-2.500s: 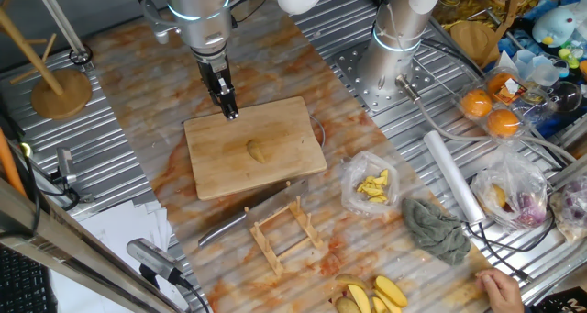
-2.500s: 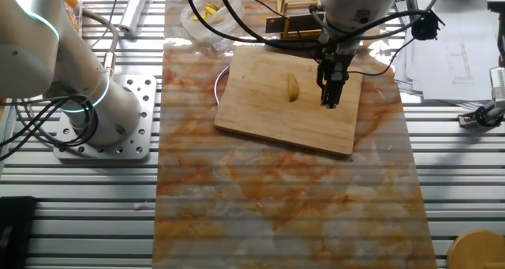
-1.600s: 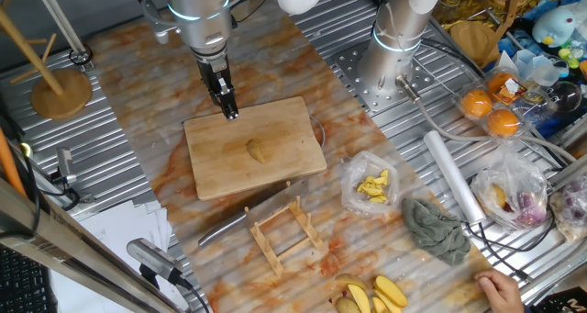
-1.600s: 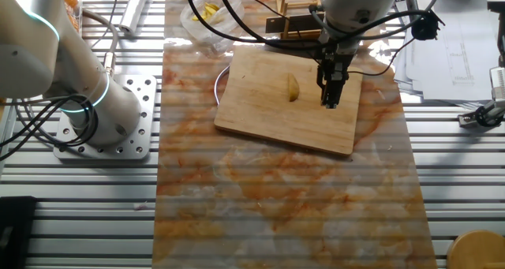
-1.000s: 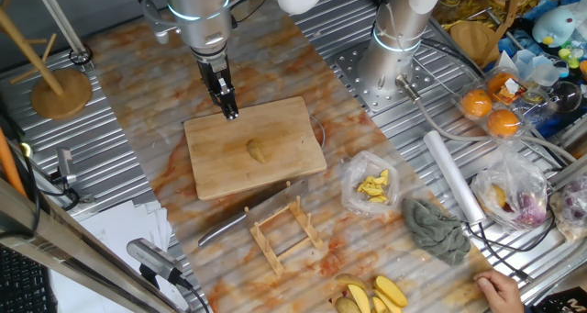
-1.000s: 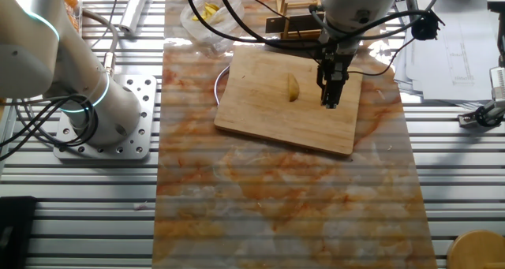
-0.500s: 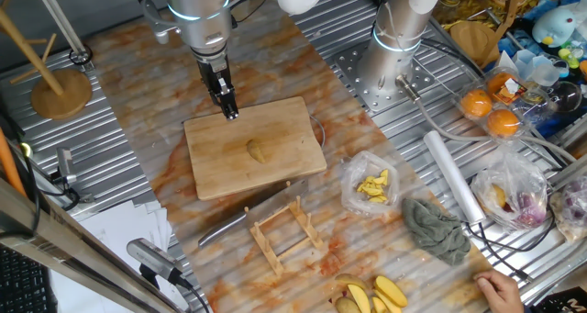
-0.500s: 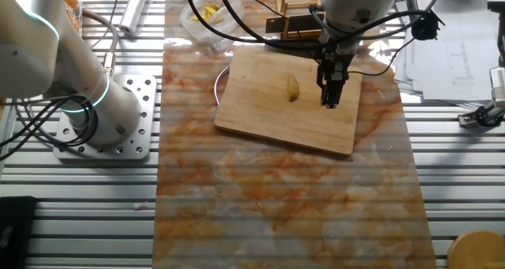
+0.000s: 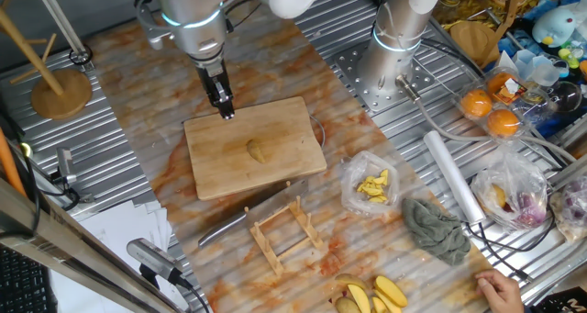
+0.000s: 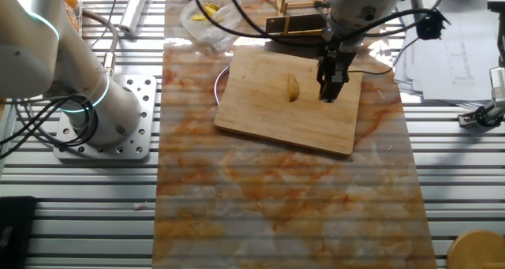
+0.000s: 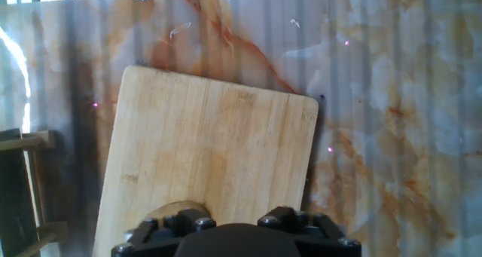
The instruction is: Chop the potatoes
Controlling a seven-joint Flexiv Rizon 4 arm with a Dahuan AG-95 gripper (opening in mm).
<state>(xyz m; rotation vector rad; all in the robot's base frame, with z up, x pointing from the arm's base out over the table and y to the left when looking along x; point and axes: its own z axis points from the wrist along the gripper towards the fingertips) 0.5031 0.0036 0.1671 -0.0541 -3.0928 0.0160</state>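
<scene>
One potato piece: a single pale-yellow peeled piece of potato (image 9: 258,150) lies near the middle of the cutting board (image 9: 220,162), already cut.
Gripper: the gripper (image 9: 225,112) points down over the far edge of the board, above the wood and apart from the potato; in the other fixed view it (image 10: 327,96) hangs just beside the potato (image 10: 293,87).
Gripper state: the fingers look drawn together and nothing is between them; the hand view shows only the black body of the hand, so the tips stay hidden there.
Board: the wooden board (image 10: 256,111) rests on the marbled orange-and-white mat (image 9: 138,83); the hand view shows its rounded corner (image 11: 218,151) and a pale curve at the bottom edge (image 11: 175,209), which may be the potato.
Knife: a knife (image 9: 240,221) lies on the mat just beside the board's near edge, next to a small wooden rack (image 9: 286,232).
Other yellow pieces: bright yellow chunks sit in a clear plastic bag (image 9: 371,185), and larger yellow wedges (image 9: 376,296) lie at the bottom edge.
</scene>
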